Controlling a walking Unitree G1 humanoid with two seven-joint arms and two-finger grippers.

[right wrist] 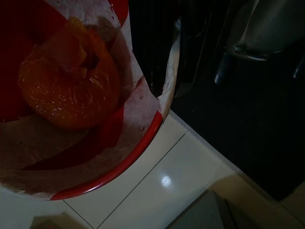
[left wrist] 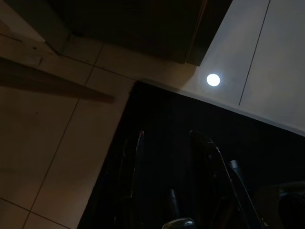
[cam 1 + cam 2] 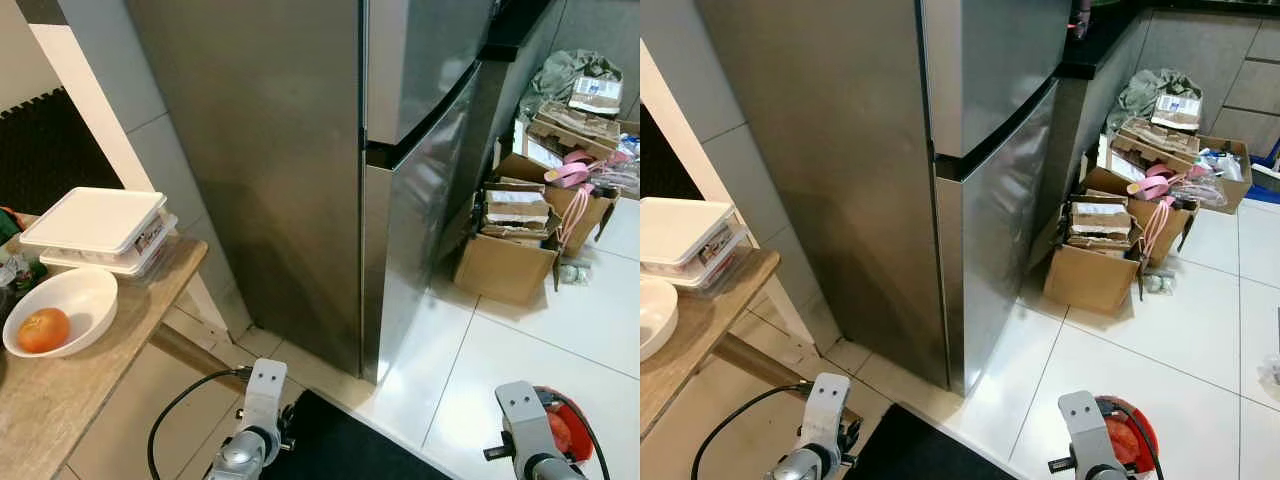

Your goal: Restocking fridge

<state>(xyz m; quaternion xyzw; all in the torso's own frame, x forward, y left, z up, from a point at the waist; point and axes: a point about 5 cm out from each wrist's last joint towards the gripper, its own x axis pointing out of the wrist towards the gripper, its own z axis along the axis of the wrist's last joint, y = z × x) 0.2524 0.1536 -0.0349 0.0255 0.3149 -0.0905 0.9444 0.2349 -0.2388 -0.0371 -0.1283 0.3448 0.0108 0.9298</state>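
The fridge [image 3: 400,180] is shut, so nothing has been put away yet. A red bowl [image 1: 71,119] of wrapped orange food is held by the right gripper [image 3: 535,450]. The left gripper [image 2: 167,186] (empty, fingers apart) hangs low.

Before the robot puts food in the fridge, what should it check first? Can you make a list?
1. Fridge doors open: not ok, both are shut.
2. Food ready: ok, an orange fruit sits in the white bowl on the table.
3. Red bowl by the right arm holds food: ok, something orange lies on paper inside.
4. Floor before the fridge: ok, boxes stand off to the side.
5. Left gripper free: ok, nothing between its fingers.
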